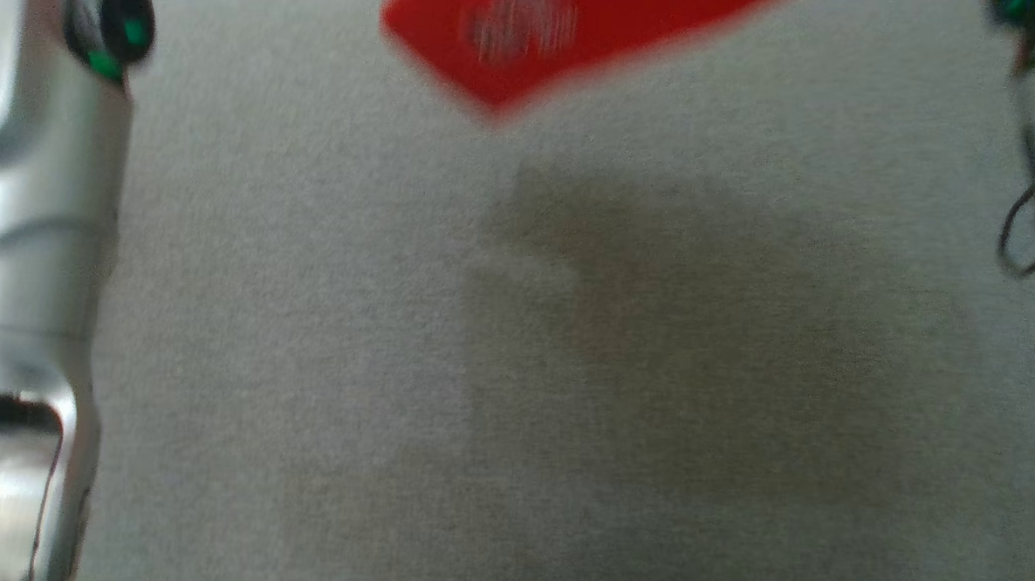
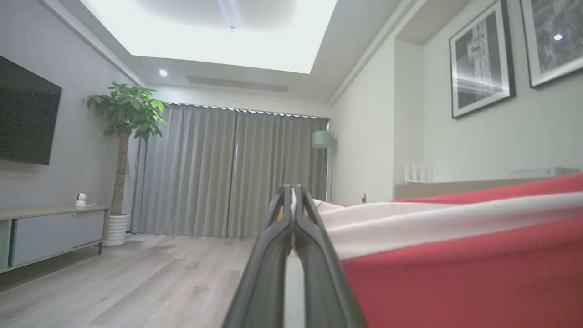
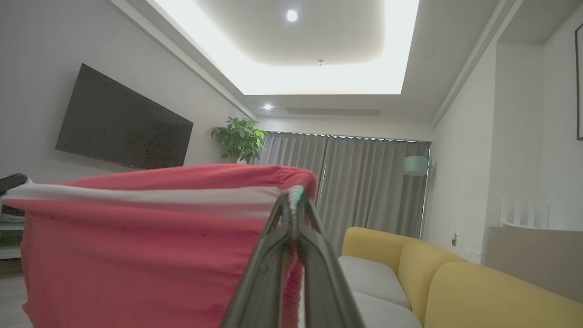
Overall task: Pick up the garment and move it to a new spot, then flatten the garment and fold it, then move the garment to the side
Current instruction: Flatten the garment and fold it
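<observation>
The garment (image 1: 528, 38) is red with a white band and a pale print, and it hangs blurred at the top of the head view above a grey cloth surface (image 1: 307, 316). In the left wrist view my left gripper (image 2: 293, 193) is shut on the garment's (image 2: 455, 255) corner, the cloth stretching off to the right. In the right wrist view my right gripper (image 3: 294, 196) is shut on the garment's (image 3: 136, 246) other corner, the cloth stretching left. The garment is held taut between both, lifted in the air. My pale forearms (image 1: 30, 260) flank the head view.
The garment's shadow (image 1: 699, 333) falls on the grey surface below. A yellow sofa (image 3: 455, 291) stands at the right, a plant (image 2: 125, 114) and grey curtains (image 2: 227, 173) at the far wall, a TV (image 3: 123, 123) and low cabinet (image 2: 45, 232) along the left wall.
</observation>
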Robot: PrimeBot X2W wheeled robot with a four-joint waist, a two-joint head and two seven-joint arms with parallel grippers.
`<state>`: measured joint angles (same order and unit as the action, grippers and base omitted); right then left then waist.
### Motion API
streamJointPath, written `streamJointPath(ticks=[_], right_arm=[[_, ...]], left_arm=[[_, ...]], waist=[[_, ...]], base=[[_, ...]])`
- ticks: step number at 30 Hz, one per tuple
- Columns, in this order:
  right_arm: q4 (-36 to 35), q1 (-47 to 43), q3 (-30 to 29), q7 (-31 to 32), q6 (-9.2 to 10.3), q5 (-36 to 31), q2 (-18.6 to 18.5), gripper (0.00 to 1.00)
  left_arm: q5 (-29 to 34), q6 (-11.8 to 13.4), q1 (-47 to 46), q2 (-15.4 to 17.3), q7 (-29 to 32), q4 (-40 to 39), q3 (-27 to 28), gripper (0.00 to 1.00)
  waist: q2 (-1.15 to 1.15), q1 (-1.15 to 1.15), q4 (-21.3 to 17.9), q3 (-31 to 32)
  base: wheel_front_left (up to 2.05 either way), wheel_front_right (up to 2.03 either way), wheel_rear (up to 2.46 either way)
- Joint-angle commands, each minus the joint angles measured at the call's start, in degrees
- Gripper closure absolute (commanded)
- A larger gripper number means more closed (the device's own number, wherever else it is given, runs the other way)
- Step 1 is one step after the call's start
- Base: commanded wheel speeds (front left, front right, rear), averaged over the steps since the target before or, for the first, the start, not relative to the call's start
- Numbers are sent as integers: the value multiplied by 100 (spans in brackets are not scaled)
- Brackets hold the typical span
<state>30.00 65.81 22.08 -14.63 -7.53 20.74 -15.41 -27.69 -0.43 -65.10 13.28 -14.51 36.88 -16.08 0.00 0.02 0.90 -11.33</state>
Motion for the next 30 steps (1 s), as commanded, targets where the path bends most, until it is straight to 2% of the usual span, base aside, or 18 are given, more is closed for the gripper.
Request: streamJointPath(ticks=[1,4,8,16,23,30], right_arm=[[-47,386,-216,-36,4,-359,9,100],[10,332,-339,-36,4,-429,32,100],[151,-356,-187,-36,4,-401,-13,100],[-91,-2969,107,-37,4,198,160,100],[-613,-4778,230,-37,4,516,373,100],[-778,-5878,380,-37,4,757,411,100]], left_arm=[[156,51,-483,112,-44,-284,446,100],[271,-25,-360,-6,-46,-446,575,100],[346,-214,483,-347,-47,-568,865,100],[436,-529,3188,-916,-48,-349,1383,100],[515,-659,4827,-1029,-49,-421,1591,100],[286,-678,6039,-1038,-49,-902,1694,100]], waist=[[0,-2,235,-315],[0,-2,275,-341],[0,-2,326,-328],[0,-2,200,5],[0,-2,19,540],[0,-2,-14,1156]], base=[[0,0,0],[0,0,0],[0,0,0],[0,0,0],[0,0,0],[0,0,0]])
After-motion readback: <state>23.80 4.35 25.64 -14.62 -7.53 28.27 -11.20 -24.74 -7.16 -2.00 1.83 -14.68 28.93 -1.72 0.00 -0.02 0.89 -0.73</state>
